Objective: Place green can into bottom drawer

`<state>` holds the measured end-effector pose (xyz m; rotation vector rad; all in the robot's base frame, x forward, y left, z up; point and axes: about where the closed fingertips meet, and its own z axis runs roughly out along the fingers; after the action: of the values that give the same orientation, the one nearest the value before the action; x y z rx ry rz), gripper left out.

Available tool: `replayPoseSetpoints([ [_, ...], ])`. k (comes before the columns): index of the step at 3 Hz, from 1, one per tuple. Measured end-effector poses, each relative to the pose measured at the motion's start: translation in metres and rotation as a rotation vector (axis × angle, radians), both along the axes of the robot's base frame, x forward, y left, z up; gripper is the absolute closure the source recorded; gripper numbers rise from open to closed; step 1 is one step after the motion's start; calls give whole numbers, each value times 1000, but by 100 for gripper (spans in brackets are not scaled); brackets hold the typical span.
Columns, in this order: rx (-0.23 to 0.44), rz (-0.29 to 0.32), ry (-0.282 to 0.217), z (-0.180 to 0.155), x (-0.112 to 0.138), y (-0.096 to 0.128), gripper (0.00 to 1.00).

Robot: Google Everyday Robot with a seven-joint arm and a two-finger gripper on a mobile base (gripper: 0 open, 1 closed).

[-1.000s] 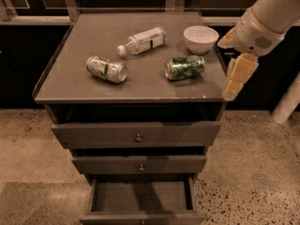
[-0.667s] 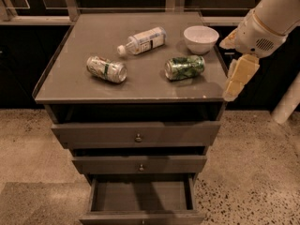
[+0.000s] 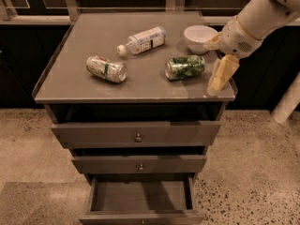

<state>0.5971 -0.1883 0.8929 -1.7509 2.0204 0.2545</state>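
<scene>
Jaws shifted left, at tabletop [image 3: 154, 87] right edge

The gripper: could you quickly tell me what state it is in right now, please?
Gripper: jaws open, holding nothing, at the right edge of the cabinet top, beside the green can.

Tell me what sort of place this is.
Probably an office kitchenette or break room: a grey drawer cabinet on speckled floor, with the green can, a bottle and a bowl on top. The gripper hangs at the cabinet's right edge.
</scene>
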Motion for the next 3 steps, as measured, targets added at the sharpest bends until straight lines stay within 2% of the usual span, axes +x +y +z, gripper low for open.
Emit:
replayPoseSetpoints([
  [1, 55, 69, 10, -25, 27, 20, 0],
  [2, 129, 154, 71, -89, 53, 49, 0],
  [3, 129, 154, 73, -90, 53, 50, 0],
])
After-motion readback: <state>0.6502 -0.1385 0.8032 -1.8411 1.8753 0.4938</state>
